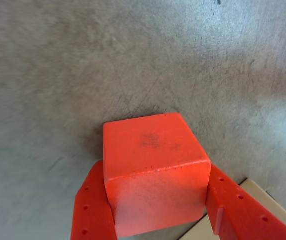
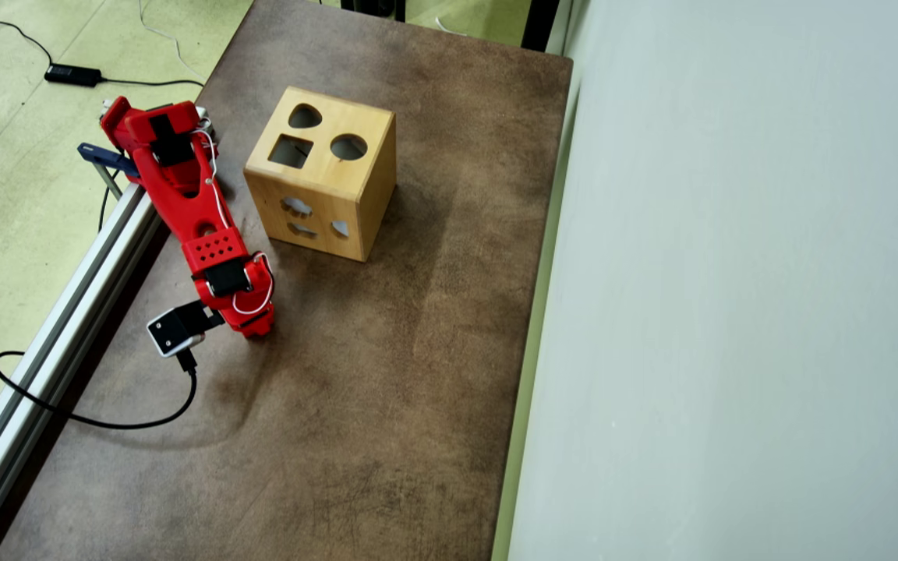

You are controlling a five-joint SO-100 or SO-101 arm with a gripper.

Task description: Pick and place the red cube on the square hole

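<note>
The hand [image 1: 158, 210] is clamped on the red cube [image 1: 153, 170], one red finger [image 1: 90, 210] pressed to each side face, just above the desk [image 1: 82, 65]. In the overhead view the arm [image 2: 184, 202] stretches low from its base, wrist bent down. The square hole [image 2: 291, 151] lies well behind the hand, on the wooden box [image 2: 323, 175] beside the arm

A long brown table [image 2: 387, 405] fills the middle of the overhead view. Its top looks worn, with pale patches and fine scratches. A silver metal rail [image 2: 51, 343] runs along its left edge. Left of that is a pale green floor [image 2: 5, 195] with a black power brick [image 2: 72, 75] and thin cables lying on it. On the right stands a big, plain, light grey wall [image 2: 730, 296].
</note>
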